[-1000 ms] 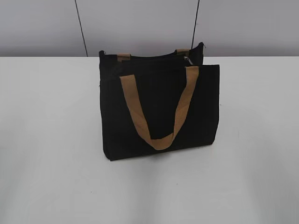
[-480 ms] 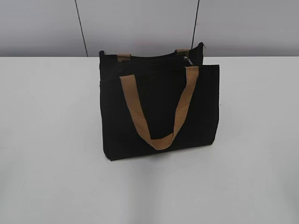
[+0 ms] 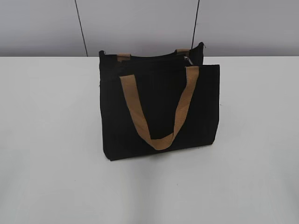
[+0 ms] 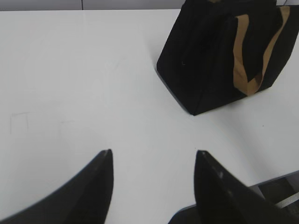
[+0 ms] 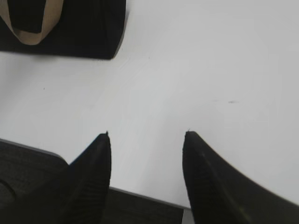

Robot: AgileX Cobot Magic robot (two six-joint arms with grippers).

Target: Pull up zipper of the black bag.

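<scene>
The black bag (image 3: 159, 109) stands upright on the white table, with a tan strap (image 3: 159, 107) hanging down its front. Its zipper line runs along the top edge, and a small silver pull tab (image 3: 188, 59) shows near the right end. Neither gripper shows in the exterior view. In the left wrist view the bag (image 4: 210, 60) sits at the upper right, far from my open, empty left gripper (image 4: 154, 156). In the right wrist view the bag's lower corner (image 5: 79, 32) is at the upper left, and my right gripper (image 5: 147, 135) is open and empty over the table's front edge.
The white table (image 3: 51, 140) stretches around the bag on all sides. A grey wall with two dark vertical seams (image 3: 81, 28) stands behind it. The table's front edge and dark floor (image 5: 28, 168) show under the right gripper.
</scene>
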